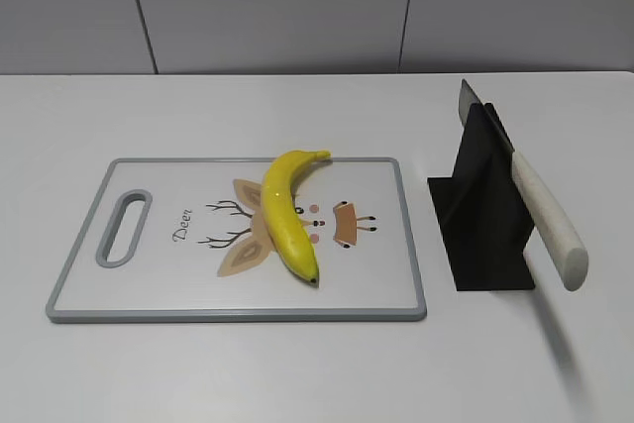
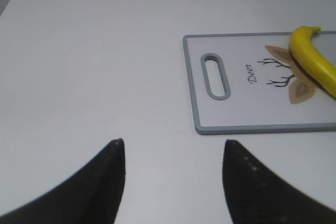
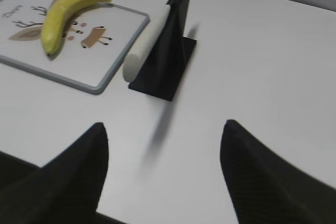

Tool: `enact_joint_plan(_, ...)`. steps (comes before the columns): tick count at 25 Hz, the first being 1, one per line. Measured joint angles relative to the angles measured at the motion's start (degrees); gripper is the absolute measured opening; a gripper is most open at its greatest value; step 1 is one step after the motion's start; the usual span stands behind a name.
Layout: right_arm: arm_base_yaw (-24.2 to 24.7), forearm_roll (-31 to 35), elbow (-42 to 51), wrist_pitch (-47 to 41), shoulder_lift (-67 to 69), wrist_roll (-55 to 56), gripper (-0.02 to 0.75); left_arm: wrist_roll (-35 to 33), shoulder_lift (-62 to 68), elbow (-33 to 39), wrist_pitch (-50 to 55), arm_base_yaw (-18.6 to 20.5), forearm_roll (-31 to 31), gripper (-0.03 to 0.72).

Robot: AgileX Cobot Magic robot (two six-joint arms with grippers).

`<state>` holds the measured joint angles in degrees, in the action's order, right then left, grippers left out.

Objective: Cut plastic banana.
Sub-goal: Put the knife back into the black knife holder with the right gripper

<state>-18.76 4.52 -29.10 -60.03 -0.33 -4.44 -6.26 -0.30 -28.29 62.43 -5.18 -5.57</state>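
Nothing is cut yet: the banana (image 1: 288, 211) lies whole in the middle of the cutting board (image 1: 149, 289), and the knife (image 1: 540, 207) sits in its black stand (image 1: 482, 225) to the right. Both the left gripper (image 2: 173, 148) and the right gripper (image 3: 164, 129) hover over bare table with jaws apart and empty, so fetching the knife and slicing are left.

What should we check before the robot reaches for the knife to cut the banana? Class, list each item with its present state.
1. Plastic banana lies whole on the cutting board: ok.
2. Knife rests in the black stand, handle toward the camera: ok.
3. Right gripper open and empty, apart from the knife: ok.
4. Left gripper open, over bare table left of the board: ok.
5. Nothing lies between right gripper and handle: ok.
6. How firmly the stand holds the knife: cannot tell.
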Motion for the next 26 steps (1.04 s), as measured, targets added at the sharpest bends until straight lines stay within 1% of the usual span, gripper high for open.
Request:
enact_joint_plan(4,8.5,0.0,0.0,0.0,0.0,0.0,0.522,0.0,0.0,0.0,0.0,3.7,0.0,0.560)
enact_joint_plan(7,14.2,0.0,0.0,0.0,0.0,0.0,0.522,0.0,0.0,0.0,0.0,4.5,0.0,0.542)
enact_joint_plan(9,16.5,0.0,0.0,0.0,0.0,0.0,0.522,0.0,0.0,0.0,0.0,4.5,0.0,0.533)
enact_joint_plan(12,17.2,0.0,0.0,0.0,0.0,0.0,0.522,0.0,0.0,0.0,0.0,4.5,0.0,0.510)
enact_joint_plan(26,17.2,0.0,0.0,0.0,0.0,0.0,0.522,0.0,0.0,0.0,0.0,4.5,0.0,0.423)
